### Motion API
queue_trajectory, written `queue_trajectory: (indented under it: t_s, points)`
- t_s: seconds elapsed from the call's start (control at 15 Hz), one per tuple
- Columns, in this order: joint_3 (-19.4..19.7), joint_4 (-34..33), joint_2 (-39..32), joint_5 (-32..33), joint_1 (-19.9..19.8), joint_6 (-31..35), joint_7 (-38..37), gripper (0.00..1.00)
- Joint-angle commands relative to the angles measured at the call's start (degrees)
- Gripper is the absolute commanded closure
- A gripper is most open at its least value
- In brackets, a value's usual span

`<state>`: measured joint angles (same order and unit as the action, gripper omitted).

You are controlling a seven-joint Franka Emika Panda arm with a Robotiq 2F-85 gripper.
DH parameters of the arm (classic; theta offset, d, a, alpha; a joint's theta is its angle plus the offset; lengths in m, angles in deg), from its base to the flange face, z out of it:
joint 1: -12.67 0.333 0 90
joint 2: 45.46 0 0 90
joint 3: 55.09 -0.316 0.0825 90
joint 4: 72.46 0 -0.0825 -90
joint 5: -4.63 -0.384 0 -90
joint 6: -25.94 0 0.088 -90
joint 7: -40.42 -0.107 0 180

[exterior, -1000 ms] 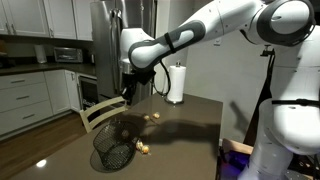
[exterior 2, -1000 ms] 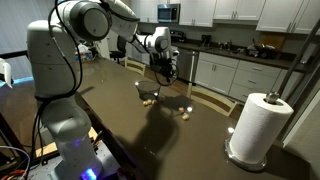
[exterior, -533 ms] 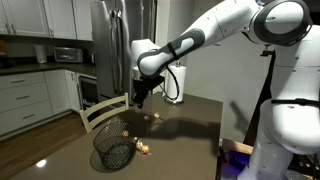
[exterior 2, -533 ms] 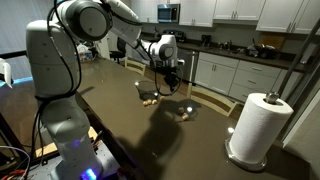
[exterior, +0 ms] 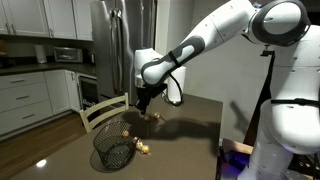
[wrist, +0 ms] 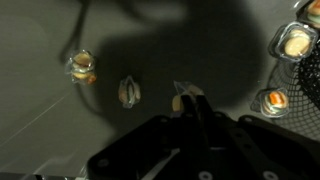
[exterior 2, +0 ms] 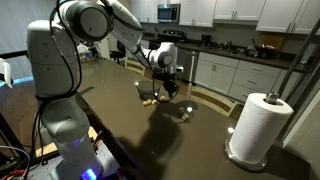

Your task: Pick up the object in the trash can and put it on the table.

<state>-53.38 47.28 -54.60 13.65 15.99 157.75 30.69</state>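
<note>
The trash can (exterior: 112, 152), a small black wire-mesh basket, stands on the dark brown table (exterior: 190, 130); its mesh shows at the right edge of the wrist view (wrist: 312, 75). My gripper (exterior: 146, 104) hangs low over the table beyond the can, also seen in an exterior view (exterior 2: 170, 89). In the wrist view the gripper (wrist: 190, 103) is shut on a small pale wrapped object (wrist: 177, 100) at its fingertips, a hand's width above the tabletop (wrist: 40, 120).
Similar small wrapped pieces lie on the table (wrist: 82, 67), (wrist: 130, 92), and beside the can (wrist: 272, 100), (exterior: 143, 148). A paper towel roll (exterior 2: 258, 125) stands on the table. A pale slatted chair back (exterior: 100, 112) is at the table edge by the can.
My gripper has come lower over the table beyond the trash can, still shut.
</note>
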Motion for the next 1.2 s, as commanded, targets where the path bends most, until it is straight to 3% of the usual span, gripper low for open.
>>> queue_trajectory:
  t_s: [0.0, 0.13, 0.8, 1.13]
  points:
    - [-0.30, 1.48, -0.08, 0.61, -0.31, 2.50, -1.66, 0.94]
    - [-0.29, 1.88, -0.02, 0.67, -0.27, 2.68, -1.65, 0.66]
    - [-1.02, 3.35, 2.35, 0.24, 0.04, 0.07, -1.24, 0.02]
    - [-1.87, 4.99, 3.93, -0.87, 0.00, -1.63, -0.25, 0.00]
